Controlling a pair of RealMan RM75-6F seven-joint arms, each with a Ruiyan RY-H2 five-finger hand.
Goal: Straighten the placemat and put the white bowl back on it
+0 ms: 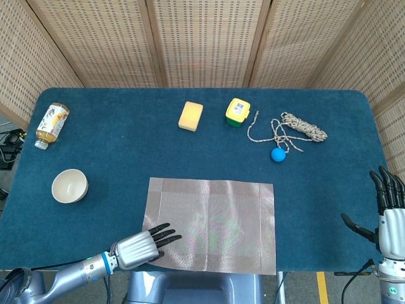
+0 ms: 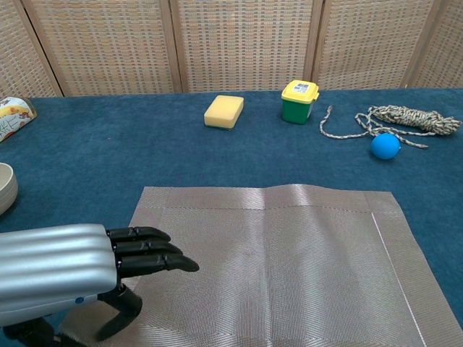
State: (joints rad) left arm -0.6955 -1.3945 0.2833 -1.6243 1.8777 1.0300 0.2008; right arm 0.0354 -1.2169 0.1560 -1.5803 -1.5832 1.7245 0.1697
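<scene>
The left hand (image 1: 140,244) lies low at the near left corner of the woven grey placemat (image 1: 215,218), its silver back up and its dark fingers (image 2: 148,249) stretched out flat and close together, pointing across the mat. The thumb curls beneath, toward the mat's edge; the chest view suggests the fingers rest on the fabric, though actual contact is hard to confirm, and the hand grips nothing that shows. Its forearm runs off the near left edge of the blue tabletop (image 1: 126,149).

The right hand (image 1: 387,212) is held roughly level, above table height, just off the tabletop's near right corner, fingers spread and pointing forward, thumb out to the side, holding nothing.

The placemat lies flat at the near middle of the tabletop, its long sides running roughly parallel to the near edge. The white bowl (image 1: 69,185) sits upright on the bare cloth well to the left of the mat, and its inside looks empty.

Farther back, a bottle (image 1: 51,124) lies on its side near the far left. A yellow sponge (image 1: 190,116) and a small green tub with a yellow lid (image 1: 237,112) sit near each other at the far middle. To their right lies a coil of rope (image 1: 297,128), with a blue ball (image 1: 278,154) just beside its loose strands.
</scene>
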